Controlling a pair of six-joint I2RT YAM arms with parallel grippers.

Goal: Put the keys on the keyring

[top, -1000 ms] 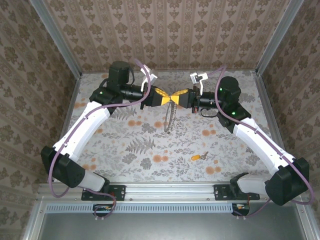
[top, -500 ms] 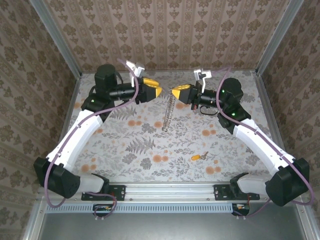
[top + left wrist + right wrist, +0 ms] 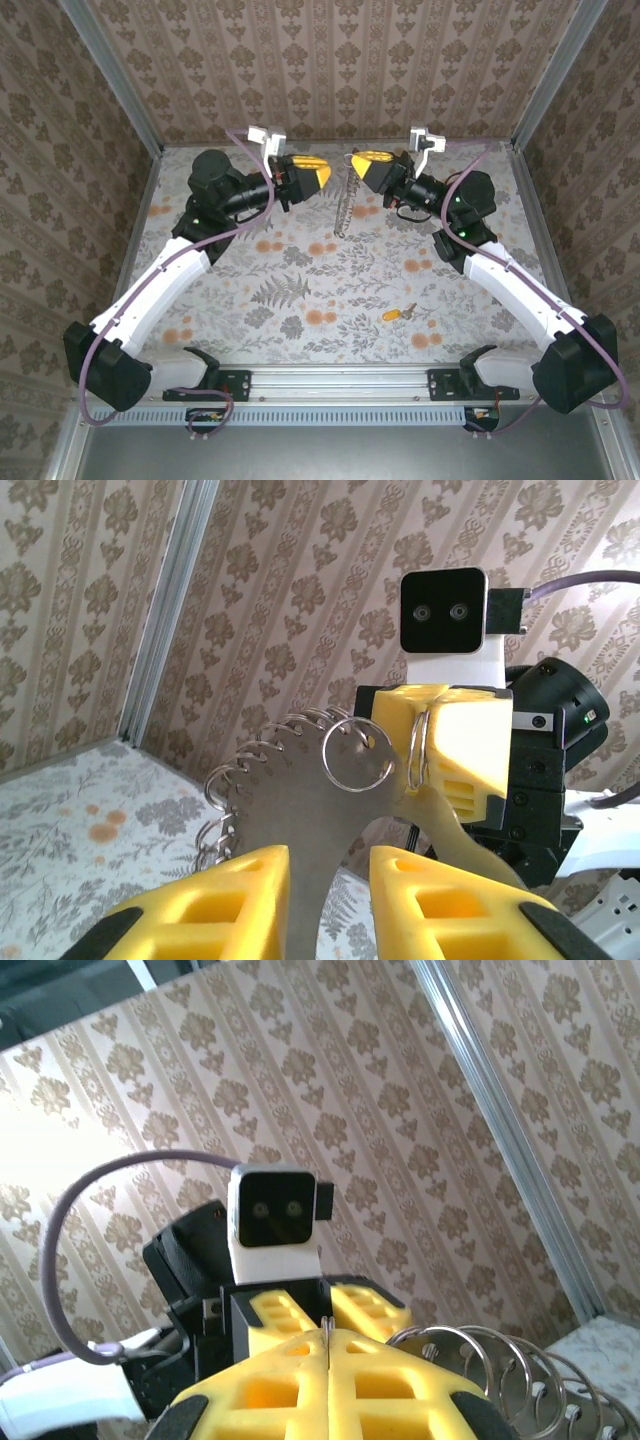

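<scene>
Jaws, right: the right jaws are clenched on the keyring [image 3: 345, 208]. In the right wrist view their yellow fingers [image 3: 275, 1390] press flat together with no gap.
Jaws, left: the left jaws are released and grasp nothing. In the left wrist view their two yellow fingers [image 3: 225, 895] stand apart, and the keyring shows through the gap between them.
Keyring: a flat, curved silvery plate with small wire rings along its edge, pinched at its upper end by the right jaws and hanging down from them over the far middle of the surface [image 3: 230, 300]. I cannot tell whether its lower end touches the surface. A larger round ring [image 3: 357, 755] sits just beside the grasped spot.
Key [image 3: 397, 313]: tiny, with an orange-yellow head. It lies flat on the surface at the near right, well apart from the keyring and from both sets of jaws.
Arms: both are raised at the far middle with their jaws turned toward each other, near but apart, and the hanging keyring is between them.
Surface: grey cloth printed with leaves and orange flowers.
</scene>
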